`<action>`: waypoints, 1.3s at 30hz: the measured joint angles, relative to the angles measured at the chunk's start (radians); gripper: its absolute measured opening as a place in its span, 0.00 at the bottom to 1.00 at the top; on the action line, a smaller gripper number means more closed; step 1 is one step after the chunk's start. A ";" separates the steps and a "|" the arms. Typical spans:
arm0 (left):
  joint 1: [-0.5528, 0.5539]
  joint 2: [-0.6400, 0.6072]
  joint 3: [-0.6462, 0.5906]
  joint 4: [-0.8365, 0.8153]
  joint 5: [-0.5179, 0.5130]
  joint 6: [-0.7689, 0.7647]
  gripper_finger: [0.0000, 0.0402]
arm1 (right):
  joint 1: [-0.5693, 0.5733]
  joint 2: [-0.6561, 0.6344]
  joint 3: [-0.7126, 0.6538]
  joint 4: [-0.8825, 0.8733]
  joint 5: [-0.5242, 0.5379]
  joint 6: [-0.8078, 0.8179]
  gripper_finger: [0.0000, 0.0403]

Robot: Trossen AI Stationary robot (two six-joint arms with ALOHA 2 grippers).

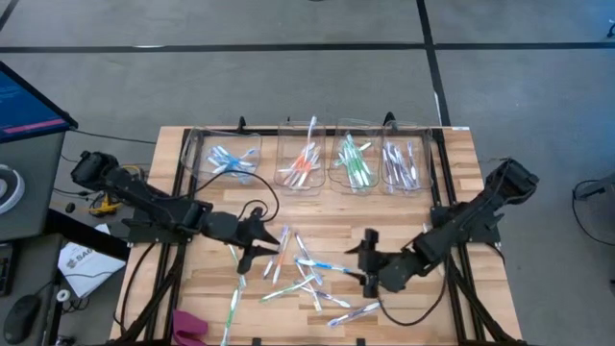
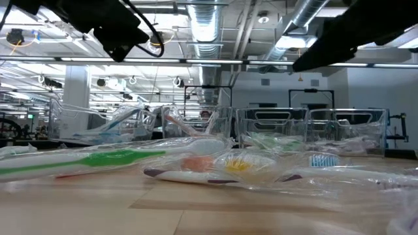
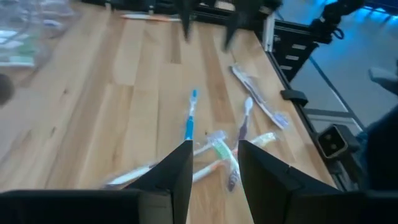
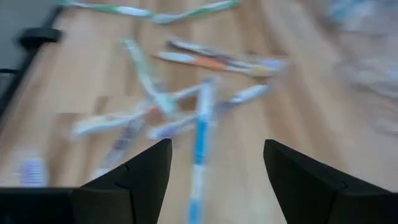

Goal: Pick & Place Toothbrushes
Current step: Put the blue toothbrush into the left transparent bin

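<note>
Wooden table [image 1: 202, 154] held a loose scatter of toothbrushes [image 1: 307, 274] between two grippers, with more sorted in clear bins [image 1: 312, 154] along the far edge.

Left gripper [image 1: 258, 246] hovered over the left end of the scatter, its fingers [image 3: 177, 171] a narrow gap apart and gripping nothing. Toothbrushes were slim, whitish and translucent, accented blue, green, orange or purple; one blue-handled brush [image 3: 189, 118] lay straight ahead of that gripper. Farther back, bins grouped them by colour: blue, orange, green, purple. Right gripper [image 1: 369, 259] stood beside the scatter's right end, spread wide and empty.
</note>
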 joint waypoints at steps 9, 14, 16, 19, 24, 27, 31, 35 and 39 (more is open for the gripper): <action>-0.010 0.000 -0.042 0.152 -0.079 0.001 0.30 | -0.060 0.209 0.008 0.045 -0.156 -0.065 0.62; -0.010 0.000 -0.044 0.160 -0.081 0.002 0.30 | -0.101 0.299 0.085 0.055 -0.223 -0.126 0.62; -0.010 0.000 -0.044 0.170 -0.090 0.003 0.30 | -0.114 0.331 0.111 0.047 -0.268 -0.143 0.62; -0.010 0.000 -0.044 0.179 -0.106 0.003 0.30 | -0.145 0.365 0.134 0.022 -0.350 -0.128 0.62; -0.010 0.009 -0.044 0.189 -0.109 0.000 0.29 | -0.176 0.365 0.137 0.016 -0.411 -0.122 0.62; -0.010 0.037 -0.044 0.210 -0.109 0.000 0.29 | -0.176 0.365 0.137 0.013 -0.407 -0.122 0.61; -0.010 0.097 -0.044 0.257 -0.109 0.000 0.29 | -0.182 0.364 0.139 -0.012 -0.411 -0.122 0.55; -0.010 0.162 -0.044 0.311 -0.109 0.002 0.29 | -0.185 0.362 0.140 -0.033 -0.414 -0.122 0.40; -0.009 0.186 -0.044 0.340 -0.106 0.003 0.29 | -0.185 0.362 0.139 -0.040 -0.414 -0.130 0.20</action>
